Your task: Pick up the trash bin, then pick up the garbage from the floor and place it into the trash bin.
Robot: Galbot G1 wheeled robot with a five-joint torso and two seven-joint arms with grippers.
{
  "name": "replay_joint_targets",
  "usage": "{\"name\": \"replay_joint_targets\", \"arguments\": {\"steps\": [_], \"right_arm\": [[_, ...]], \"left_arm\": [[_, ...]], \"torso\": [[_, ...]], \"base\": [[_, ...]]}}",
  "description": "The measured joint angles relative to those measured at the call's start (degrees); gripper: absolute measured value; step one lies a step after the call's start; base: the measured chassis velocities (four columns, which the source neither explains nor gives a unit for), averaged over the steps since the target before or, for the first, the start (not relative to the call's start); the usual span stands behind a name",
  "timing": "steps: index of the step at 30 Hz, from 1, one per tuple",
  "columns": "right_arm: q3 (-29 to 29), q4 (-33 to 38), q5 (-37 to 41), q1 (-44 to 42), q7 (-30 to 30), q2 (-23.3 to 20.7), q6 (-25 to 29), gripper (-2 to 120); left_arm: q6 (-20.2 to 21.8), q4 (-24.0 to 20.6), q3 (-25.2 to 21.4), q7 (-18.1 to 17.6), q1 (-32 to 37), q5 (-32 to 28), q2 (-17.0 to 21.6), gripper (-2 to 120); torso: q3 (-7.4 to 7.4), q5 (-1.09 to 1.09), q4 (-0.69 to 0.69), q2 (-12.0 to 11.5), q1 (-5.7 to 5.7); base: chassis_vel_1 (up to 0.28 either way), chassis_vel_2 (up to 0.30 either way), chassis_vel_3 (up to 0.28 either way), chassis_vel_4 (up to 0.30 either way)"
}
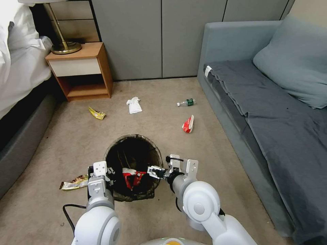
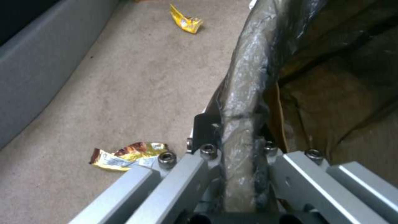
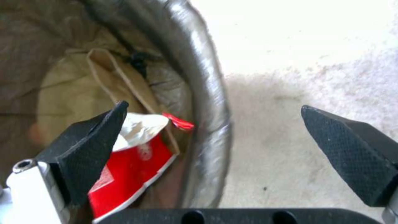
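Round trash bin [image 1: 133,163], crinkly dark bag over rim, above carpet; left end effector [image 2: 236,146] pinches its rim. Right end effector [image 3: 215,149] spread over rim, glossy red wrapper [image 3: 132,168] inside.

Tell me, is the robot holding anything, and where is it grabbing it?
Yes. The left gripper holds the trash bin by its bag-covered rim. The right gripper is open, holding nothing.

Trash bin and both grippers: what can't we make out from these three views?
- Trash bin floor: head view, dark bag shadows it; in the right wrist view, red wrapper and cardboard cover it.
- Left gripper: fingertips hidden past the bagged rim, left wrist view.
- Right gripper: open; whether the wrapper touches its finger is unclear.
- Bottle label: too small.
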Motion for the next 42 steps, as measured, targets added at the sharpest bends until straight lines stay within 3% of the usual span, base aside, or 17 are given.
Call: {"name": "replay_joint_targets", "arguments": {"steps": [8,13,14,15,18,19,22,23,26,35,42], "right_arm": [[1.29,0.34,-1.6,-0.54,-0.95,-0.48,0.44,100],[1.95,4.04,-7.52,-3.32,-5.89,-1.47,2.54,100],[2.12,5.24,-13.42,-4.6,-9.24,-1.83,5.55,100],[2.12,5.24,-13.42,-4.6,-9.24,-1.83,5.55,100],[3.49,7.69,-29.8,-8.13,-19.18,-2.64,16.74,100],[3.49,7.69,-29.8,-8.13,-19.18,-2.64,16.74,100],[6.3,9.32,-42.04,-10.85,-25.79,-2.54,26.63,100],[6.3,9.32,-42.04,-10.85,-25.79,-2.54,26.63,100],[14.18,10.3,-52.01,-15.24,-30.48,-0.76,38.85,100],[27.87,6.63,-59.1,-24.88,-31.32,2.28,52.44,100],[30.37,0.17,-60.89,-26.89,-30.83,4.2,57.9,100]], "left_arm": [[-0.35,0.73,-1.16,0.18,-0.56,0.51,0.23,0],[-0.36,1.78,-1.26,0.21,-1.04,0.5,0.16,0],[-0.36,2.24,-1.29,0.21,-1.19,0.49,0.14,0],[-0.36,2.24,-1.29,0.21,-1.19,0.49,0.14,0],[-0.36,3.73,-1.52,0.19,-1.65,0.41,0.22,0],[-0.36,3.73,-1.52,0.19,-1.65,0.41,0.22,0],[-0.39,4.79,-1.61,0.11,-1.94,0.34,0.3,0],[-0.39,4.79,-1.61,0.11,-1.94,0.34,0.3,0],[-0.5,5.15,-1.87,0.08,-1.84,0.27,0.28,0],[-0.53,5.15,-2.07,-0.01,-2.29,-0.55,0.45,0],[-0.54,4.88,-1.76,-0.01,-1.97,-0.58,0.34,0]], "torso": [[0.0,0.0,0.0,0.0,0.0],[0.0,0.0,0.0,0.0,0.0],[0.0,0.01,0.01,0.0,0.0],[0.0,0.01,0.01,0.0,0.0],[0.0,0.01,-0.01,0.0,0.0],[0.0,0.01,-0.01,0.0,0.0],[0.0,0.0,0.0,0.0,0.0],[0.0,0.0,0.0,0.0,0.0],[0.0,0.01,0.01,0.0,0.0],[0.0,0.01,0.0,0.0,0.0],[0.0,0.0,0.0,0.0,0.0]], "base": [[0.0,0.0,0.0,0.0],[0.0,0.0,0.0,0.0],[0.0,0.0,0.0,0.0],[0.0,0.0,0.0,0.0],[0.0,0.0,0.0,0.0],[0.0,0.0,0.0,0.0],[0.0,0.0,0.0,0.0],[0.0,0.0,0.0,0.0],[0.0,0.0,0.0,0.0],[0.0,0.0,0.0,0.0],[0.0,0.0,0.0,0.0]]}}
